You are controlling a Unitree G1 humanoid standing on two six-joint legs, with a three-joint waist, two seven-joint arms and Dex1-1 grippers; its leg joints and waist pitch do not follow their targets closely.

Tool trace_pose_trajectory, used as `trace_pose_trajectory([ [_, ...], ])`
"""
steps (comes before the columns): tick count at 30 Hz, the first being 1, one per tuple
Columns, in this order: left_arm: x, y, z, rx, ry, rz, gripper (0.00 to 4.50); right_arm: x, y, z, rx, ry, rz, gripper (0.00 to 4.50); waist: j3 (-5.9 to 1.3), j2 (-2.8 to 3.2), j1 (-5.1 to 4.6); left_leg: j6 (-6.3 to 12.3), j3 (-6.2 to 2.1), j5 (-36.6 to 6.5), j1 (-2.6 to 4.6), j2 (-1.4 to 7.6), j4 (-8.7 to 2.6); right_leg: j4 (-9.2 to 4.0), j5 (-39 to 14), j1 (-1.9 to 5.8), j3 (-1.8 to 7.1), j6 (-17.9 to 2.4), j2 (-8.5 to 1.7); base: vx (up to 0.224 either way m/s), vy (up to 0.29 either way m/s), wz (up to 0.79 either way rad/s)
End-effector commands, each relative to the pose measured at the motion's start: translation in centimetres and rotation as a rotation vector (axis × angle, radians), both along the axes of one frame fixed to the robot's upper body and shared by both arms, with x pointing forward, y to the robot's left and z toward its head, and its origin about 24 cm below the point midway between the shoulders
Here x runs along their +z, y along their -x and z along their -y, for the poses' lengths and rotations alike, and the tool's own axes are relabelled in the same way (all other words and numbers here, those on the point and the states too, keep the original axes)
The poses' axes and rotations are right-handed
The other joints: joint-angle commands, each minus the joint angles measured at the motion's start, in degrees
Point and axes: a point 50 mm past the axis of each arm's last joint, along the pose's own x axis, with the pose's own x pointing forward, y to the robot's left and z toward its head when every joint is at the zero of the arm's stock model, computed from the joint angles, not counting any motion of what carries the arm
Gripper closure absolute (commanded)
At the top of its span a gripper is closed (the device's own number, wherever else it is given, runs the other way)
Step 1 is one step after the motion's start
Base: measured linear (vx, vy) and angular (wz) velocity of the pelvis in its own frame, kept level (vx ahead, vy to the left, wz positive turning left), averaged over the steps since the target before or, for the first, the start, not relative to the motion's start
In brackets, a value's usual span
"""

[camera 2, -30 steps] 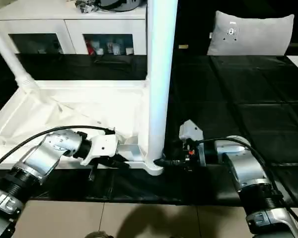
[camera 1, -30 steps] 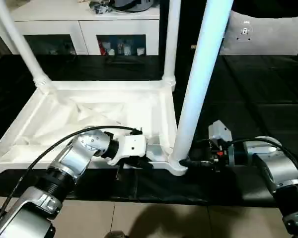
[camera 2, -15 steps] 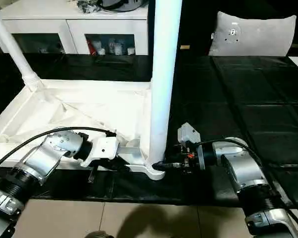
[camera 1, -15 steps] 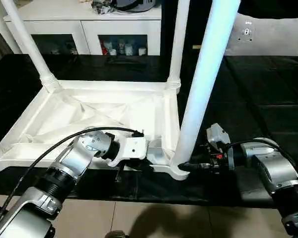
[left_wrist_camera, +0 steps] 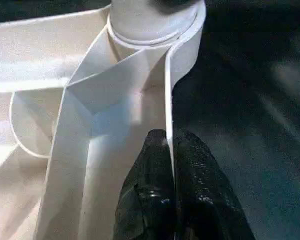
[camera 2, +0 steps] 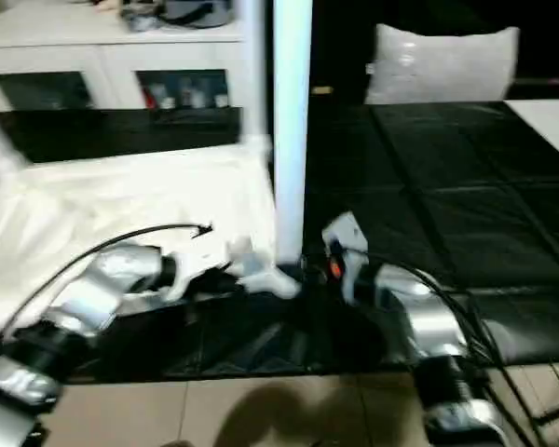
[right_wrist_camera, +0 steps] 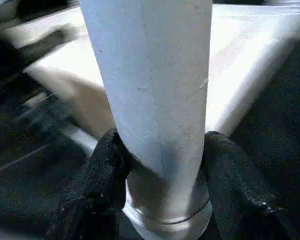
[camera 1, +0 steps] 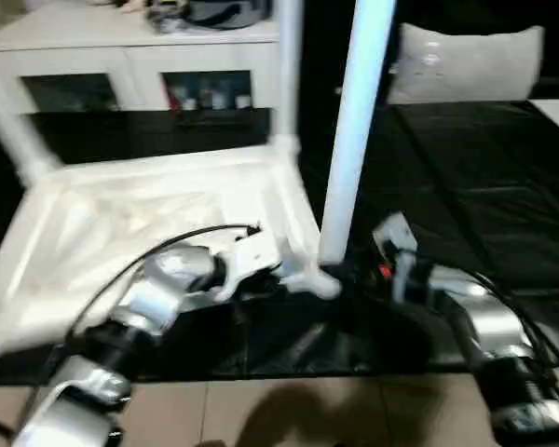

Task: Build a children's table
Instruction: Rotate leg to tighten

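Clamping the thin rim wall of the upturned children's table [camera 1: 149,209], the left end effector [left_wrist_camera: 171,150] is pinched almost fully closed, one black finger on each side of the wall, with the round corner socket [left_wrist_camera: 155,22] just ahead of its tips; the right end effector [right_wrist_camera: 160,150] stands about half open around the nearest leg [camera 1: 354,130], its pads pressed to either side just above the collar where the leg meets that socket. Lying top-down on the black desk [camera 1: 484,177], the table has its ribbed underside facing up between and ahead of the two end effectors, with legs rising at the far corners. Judging by the thin moulded plastic, it should be light and fairly stiff yet smooth and slippery, and the rim may flex under a hard pinch; low on the leg near the socket looks the firmest hold
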Motion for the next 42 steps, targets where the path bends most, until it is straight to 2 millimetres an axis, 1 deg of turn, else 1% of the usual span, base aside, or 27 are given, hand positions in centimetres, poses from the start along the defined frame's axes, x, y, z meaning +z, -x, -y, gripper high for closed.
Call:
trace_pose_trajectory([
  [1, 0.6, 1.0, 4.6, -0.094, 0.088, 0.008, 4.5, -1.9, 0.2, -3.4, -0.012, 0.006, -0.107, 2.59, -3.12, -0.5, 0.06, 2.19, -0.04, -16.2, -0.38, 0.15, -4.24, -6.2, -30.6, 2.98, 1.82, -4.1, -2.98, 0.0, 0.0, 0.0],
  [2, 0.6, 0.8, 5.3, -0.067, 0.095, 0.014, 4.5, -2.2, -0.1, -3.9, -0.072, 0.013, -0.12, 2.59, -3.13, -0.37, -0.4, 2.28, 0.01, -16.1, -0.43, 0.14, -4.22, -6.18, -29.7, 2.87, 1.87, -4.6, -2.93, 0.0, 0.0, 0.0],
  [4, 0.8, 0.6, 6.1, -0.03, 0.107, 0.028, 4.5, -2.5, -0.6, -4.2, -0.149, 0.036, -0.123, 2.59, -3.14, -0.35, -0.72, 2.61, 0.0, -16.5, -0.37, 0.0, -4.13, -6.36, -30.1, 2.87, 1.72, -4.4, -2.88, 0.0, 0.0, 0.0],
  [5, 1.0, 0.6, 7.0, -0.015, 0.13, 0.043, 4.5, -2.6, -1.0, -4.7, -0.197, 0.027, -0.119, 2.59, -3.02, -0.1, -0.98, 2.66, 0.02, -17.3, -0.18, -0.06, -4.1, -6.55, -30.8, 2.65, 1.58, -4.4, -2.83, 0.0, 0.0, 0.0],
  [6, 1.0, 0.6, 7.1, -0.014, 0.133, 0.045, 4.5, -2.6, -1.0, -4.8, -0.2, 0.021, -0.12, 2.59, -3.05, -0.19, -1.19, 2.74, 0.06, -17.6, -0.21, -0.13, -4.02, -6.69, -31.2, 2.63, 1.51, -4.2, -2.83, 0.0, 0.0, 0.0],
  [7, 1.3, 0.6, 7.9, -0.006, 0.157, 0.056, 4.5, -2.5, -1.2, -5.3, -0.22, -0.023, -0.129, 2.24, -3.03, -0.22, -1.22, 2.78, 0.01, -17.8, -0.18, -0.17, -3.99, -6.79, -31.5, 2.67, 1.38, -4.0, -2.84, 0.0, 0.0, 0.0],
  [8, 1.5, 0.7, 8.3, -0.018, 0.165, 0.064, 4.5, -2.3, -1.2, -5.6, -0.213, -0.026, -0.114, 2.03, -3.02, 0.0, -1.25, 3.21, -0.06, -18.7, -0.03, -0.03, -4.07, -7.05, -31.9, 2.57, 1.3, -3.7, -2.88, 0.0, 0.0, 0.0],
  [9, 1.5, 0.7, 8.3, -0.026, 0.166, 0.069, 4.5, -2.3, -1.2, -5.7, -0.206, -0.016, -0.101, 2.03, -3.13, -0.02, -1.22, 3.33, -0.11, -18.7, -0.02, 0.07, -4.16, -7.0, -31.3, 2.65, 1.33, -3.7, -2.88, 0.0, 0.0, 0.0],
  [11, 1.5, 0.7, 8.2, -0.03, 0.151, 0.083, 4.5, -2.2, -1.2, -5.7, -0.214, 0.009, -0.07, 1.79, -3.36, -0.02, -1.16, 3.54, -0.25, -17.5, -0.47, 0.3, -4.44, -6.48, -27.8, 2.95, 1.7, -4.8, -2.95, 0.0, 0.0, 0.0],
  [14, 1.3, 0.4, 7.4, -0.017, 0.117, 0.1, 4.5, -2.2, -1.2, -4.8, -0.25, 0.009, -0.049, 1.52, -3.56, 0.07, -0.78, 3.9, -0.13, -15.9, -0.42, 0.52, -4.44, -5.9, -24.1, 2.93, 2.18, -6.5, -3.04, 0.0, 0.0, 0.0],
  [16, 1.1, 0.2, 6.9, -0.013, 0.1, 0.11, 4.5, -2.3, -1.2, -4.2, -0.264, 0.015, -0.036, 1.45, -3.69, -0.12, -0.24, 4.21, 0.01, -13.8, -0.64, 0.63, -4.44, -5.45, -21.0, 3.22, 2.42, -7.5, -3.16, 0.0, 0.0, 0.0],
  [19, 1.0, -0.2, 5.9, -0.014, 0.075, 0.144, 4.5, -2.6, -0.9, -2.2, -0.288, 0.074, 0.005, 1.19, -3.76, -0.11, 0.46, 4.43, 0.21, -12.2, -0.55, 0.71, -4.35, -5.28, -19.4, 3.2, 2.62, -7.9, -3.27, 0.0, 0.0, 0.0],
  [20, 0.9, -0.4, 5.6, -0.005, 0.067, 0.152, 4.5, -2.7, -0.6, -1.7, -0.286, 0.051, -0.009, 1.05, -3.9, -0.22, 0.83, 4.6, 0.28, -10.4, -0.71, 0.7, -4.29, -4.94, -17.5, 3.43, 2.72, -8.3, -3.22, 0.0, 0.0, 0.0],
  [21, 0.9, -0.5, 5.6, -0.003, 0.065, 0.154, 4.5, -2.7, -0.6, -1.5, -0.288, 0.049, -0.009, 1.05, -3.89, -0.13, 1.11, 4.82, 0.31, -10.1, -0.63, 0.73, -4.26, -4.98, -17.1, 3.39, 2.74, -8.3, -3.22, 0.0, 0.0, 0.0],
  [22, 0.8, -0.8, 5.1, 0.009, 0.054, 0.171, 4.5, -2.5, -0.2, -0.4, -0.296, 0.027, -0.014, 0.99, -3.91, -0.1, 1.47, 5.13, 0.36, -9.3, -0.74, 0.71, -4.19, -4.81, -16.1, 3.49, 2.79, -8.2, -3.13, 0.0, 0.0, 0.0],
  [23, 0.7, -1.0, 4.8, 0.016, 0.048, 0.178, 4.5, -2.3, 0.3, 0.6, -0.297, 0.018, -0.001, 0.9, -3.95, -0.13, 2.0, 5.47, 0.42, -8.7, -0.46, 0.77, -4.13, -4.84, -15.0, 3.41, 2.91, -7.9, -2.98, 0.0, 0.0, 0.0],
  [24, 0.7, -1.0, 4.8, 0.016, 0.048, 0.178, 4.5, -2.3, 0.3, 0.6, -0.297, 0.018, -0.001, 0.72, -3.99, -0.17, 2.16, 5.56, 0.4, -8.4, -0.51, 0.86, -4.14, -4.68, -14.5, 3.46, 2.96, -8.0, -3.08, 0.0, 0.0, 0.0],
  [26, 0.7, -1.1, 4.6, 0.015, 0.055, 0.189, 4.5, -2.1, 1.1, 1.5, -0.262, 0.032, 0.012, 0.65, -3.99, -0.03, 2.38, 5.4, 0.28, -8.5, -0.72, 1.0, -4.26, -4.56, -14.3, 3.61, 2.83, -8.1, -3.23, 0.0, 0.0, 0.0],
  [29, 0.9, -1.2, 4.5, 0.033, 0.082, 0.206, 4.5, -1.7, 1.7, 2.1, -0.243, 0.013, 0.03, 0.39, -3.99, -0.3, 2.44, 5.56, 0.33, -8.9, -0.9, 0.83, -4.25, -4.73, -15.2, 3.83, 2.77, -7.8, -3.23, 0.0, 0.0, 0.0],
  [30, 1.4, -1.2, 4.7, 0.034, 0.142, 0.215, 4.5, -1.3, 2.3, 2.5, -0.22, 0.01, 0.059, 0.28, -3.87, -0.25, 2.5, 5.51, 0.39, -9.2, -0.82, 0.88, -4.25, -4.97, -16.4, 3.65, 2.76, -7.5, -3.24, 0.0, 0.0, 0.0],
  [31, 1.6, -1.1, 4.8, 0.031, 0.155, 0.215, 4.06, -1.2, 2.4, 2.6, -0.214, 0.011, 0.064, 0.21, -3.89, -0.33, 2.53, 5.49, 0.36, -9.4, -0.83, 0.88, -4.25, -4.96, -17.1, 3.67, 2.74, -7.4, -3.26, 0.0, 0.0, 0.0],
  [33, 1.8, -0.7, 4.9, -0.003, 0.18, 0.202, 3.95, -0.8, 2.9, 2.8, -0.18, 0.014, 0.077, 0.05, -3.92, -0.33, 2.64, 5.64, 0.35, -9.2, -0.91, 0.89, -4.21, -4.97, -17.2, 3.67, 2.73, -7.3, -3.32, 0.0, 0.0, 0.0],
  [34, 1.8, -0.3, 4.9, -0.029, 0.184, 0.19, 3.95, -0.4, 3.3, 2.8, -0.158, 0.015, 0.076, 0.05, -4.05, -0.39, 2.7, 5.89, 0.22, -8.0, -0.97, 1.03, -4.21, -4.76, -15.7, 3.81, 2.86, -7.4, -3.26, 0.0, 0.0, 0.0],
  [35, 1.8, -0.3, 4.9, -0.029, 0.184, 0.19, 3.88, -0.4, 3.3, 2.8, -0.158, 0.015, 0.076, 0.0, -4.09, -0.2, 2.73, 6.26, 0.2, -7.2, -1.12, 1.21, -4.12, -4.43, -13.9, 3.63, 2.89, -8.4, -3.27, 0.0, 0.0, 0.0],
  [37, 1.6, -0.1, 4.7, -0.036, 0.173, 0.195, 3.59, 0.2, 4.0, 2.6, -0.083, 0.016, 0.058, 0.0, -3.97, -0.28, 2.68, 6.25, 0.24, -7.6, -1.12, 1.13, -4.13, -4.49, -14.0, 3.75, 2.79, -8.5, -3.14, 0.0, 0.0, 0.0],
  [40, 1.4, 0.1, 4.0, -0.015, 0.155, 0.215, 3.52, 0.8, 4.9, 2.0, 0.024, 0.027, 0.044, 0.0, -3.85, -0.35, 2.56, 6.44, 0.29, -8.8, -1.26, 0.93, -4.1, -4.75, -16.1, 3.8, 2.73, -7.3, -3.16, 0.0, 0.0, 0.0],
  [42, 1.6, 0.2, 3.1, 0.014, 0.158, 0.211, 3.15, 1.3, 5.2, 1.2, 0.087, 0.018, 0.056, 0.0, -3.74, -0.27, 2.17, 6.02, 0.21, -9.4, -1.27, 1.05, -4.3, -4.79, -17.1, 3.75, 2.74, -7.1, -3.17, 0.0, 0.0, 0.0],
])
